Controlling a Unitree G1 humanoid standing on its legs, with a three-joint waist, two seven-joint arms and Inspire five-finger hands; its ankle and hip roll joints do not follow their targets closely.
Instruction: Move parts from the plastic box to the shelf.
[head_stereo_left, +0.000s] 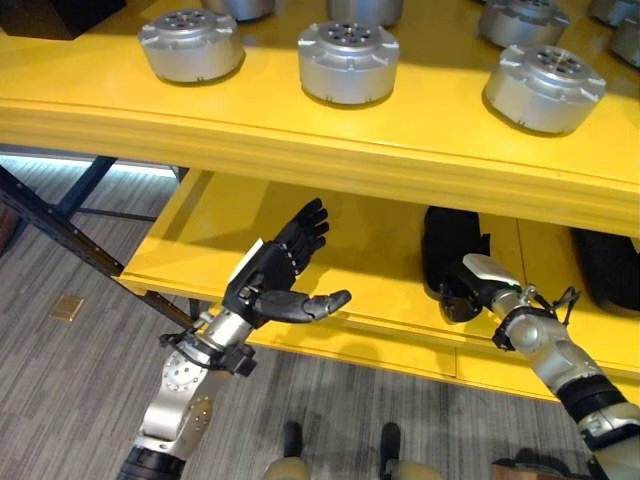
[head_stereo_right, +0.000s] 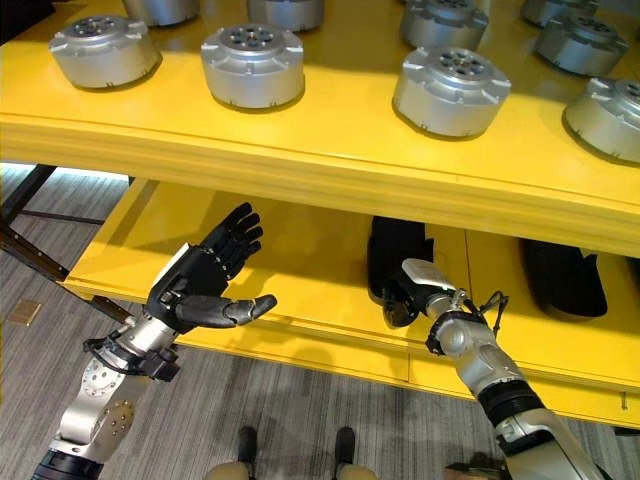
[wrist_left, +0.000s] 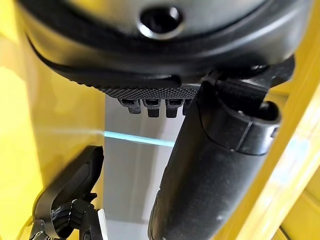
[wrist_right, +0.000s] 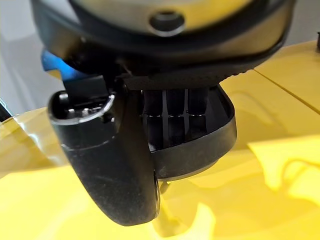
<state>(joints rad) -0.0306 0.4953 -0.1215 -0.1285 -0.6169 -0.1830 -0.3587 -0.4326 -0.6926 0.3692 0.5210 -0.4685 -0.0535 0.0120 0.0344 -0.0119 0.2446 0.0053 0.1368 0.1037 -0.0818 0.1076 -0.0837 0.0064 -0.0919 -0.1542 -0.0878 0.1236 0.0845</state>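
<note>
Several round silver metal parts (head_stereo_left: 348, 61) stand on the top board of the yellow shelf (head_stereo_left: 300, 135), among them one at the left (head_stereo_left: 192, 44) and one at the right (head_stereo_left: 544, 88). My left hand (head_stereo_left: 285, 265) hovers in front of the lower board (head_stereo_left: 205, 225), fingers straight, thumb stuck out sideways, holding nothing. My right hand (head_stereo_left: 452, 262) reaches in over the lower board under the top one. Its fingers are curled closed and its white-covered thumb (head_stereo_right: 420, 272) is beside them. In the right wrist view the fingers (wrist_right: 177, 117) are closed on a black object.
A dark shape (head_stereo_right: 565, 280) lies on the lower board to the right of my right hand. A black slanted frame strut (head_stereo_left: 60, 235) runs along the shelf's left side over grey carpet. A small tan plate (head_stereo_left: 67, 307) lies on the floor.
</note>
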